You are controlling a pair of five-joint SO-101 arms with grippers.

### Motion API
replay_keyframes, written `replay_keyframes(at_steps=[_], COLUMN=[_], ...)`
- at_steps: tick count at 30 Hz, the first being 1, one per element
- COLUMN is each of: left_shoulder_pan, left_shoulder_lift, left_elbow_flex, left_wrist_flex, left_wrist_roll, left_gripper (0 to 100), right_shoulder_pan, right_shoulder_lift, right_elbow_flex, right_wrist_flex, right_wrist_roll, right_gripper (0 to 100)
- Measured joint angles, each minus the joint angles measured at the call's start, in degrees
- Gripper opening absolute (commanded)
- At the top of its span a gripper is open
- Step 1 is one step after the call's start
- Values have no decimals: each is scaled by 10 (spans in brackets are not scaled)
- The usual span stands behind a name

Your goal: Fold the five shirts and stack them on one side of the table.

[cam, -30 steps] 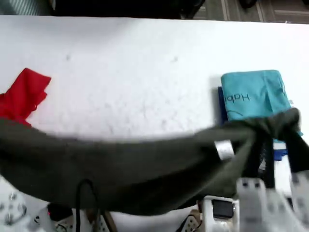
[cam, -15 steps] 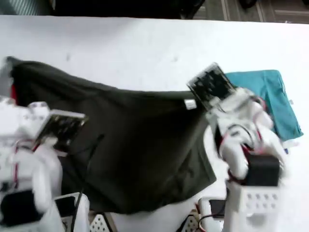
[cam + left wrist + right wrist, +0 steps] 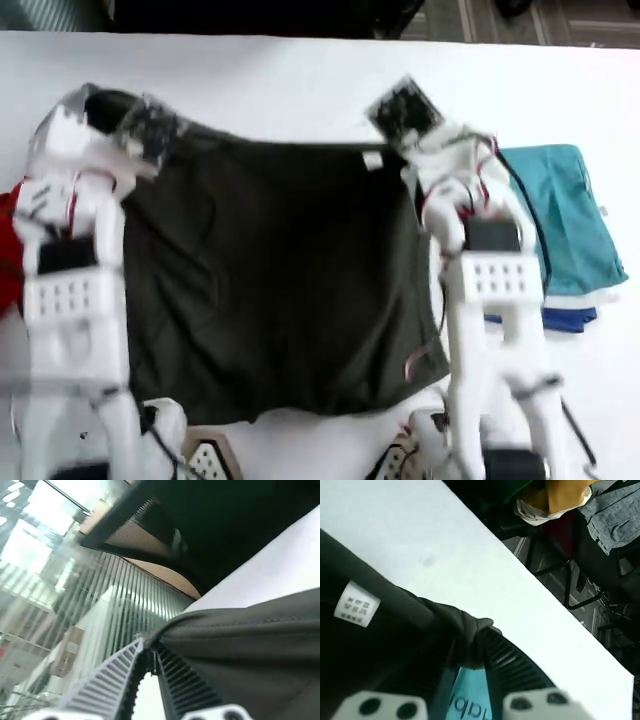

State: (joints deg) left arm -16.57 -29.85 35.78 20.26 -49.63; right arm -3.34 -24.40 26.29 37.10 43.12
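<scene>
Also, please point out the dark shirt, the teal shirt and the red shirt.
dark shirt (image 3: pixel 280 270), high view, its middle.
teal shirt (image 3: pixel 575 220), high view, its top face.
red shirt (image 3: pixel 7 255), high view, its visible edge.

This looks like an office: a mesh-backed desk chair and slatted glass partition beyond the white table, with seamed floor at one o'clock.

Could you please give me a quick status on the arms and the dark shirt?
Left tool shut on dark shirt, far corner; right tool shut on the other. Shirt spread over table. Folded teal shirt and red shirt flank it.
</scene>
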Motion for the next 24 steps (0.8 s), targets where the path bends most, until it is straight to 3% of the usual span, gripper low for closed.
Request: replay_keyframes(at_steps=[7, 10, 17, 24], left_shoulder_pan=[0, 1, 16, 16], left_shoulder_lift=[275, 373, 551, 645], left_elbow_flex=[-248, -366, -644, -863], left_wrist_flex=[2, 38, 223, 422], left_wrist_roll=[0, 0, 0, 0], left_gripper=[21, 21, 21, 21], right_shoulder_pan=[0, -8, -12, -18], right_shoulder_lift=[237, 324, 472, 532], right_elbow_flex=[-244, -341, -514, -613], right_wrist_flex=[0, 0, 0, 23], right_wrist_roll=[-33, -33, -33, -33], right_gripper=[19, 19, 19, 19])
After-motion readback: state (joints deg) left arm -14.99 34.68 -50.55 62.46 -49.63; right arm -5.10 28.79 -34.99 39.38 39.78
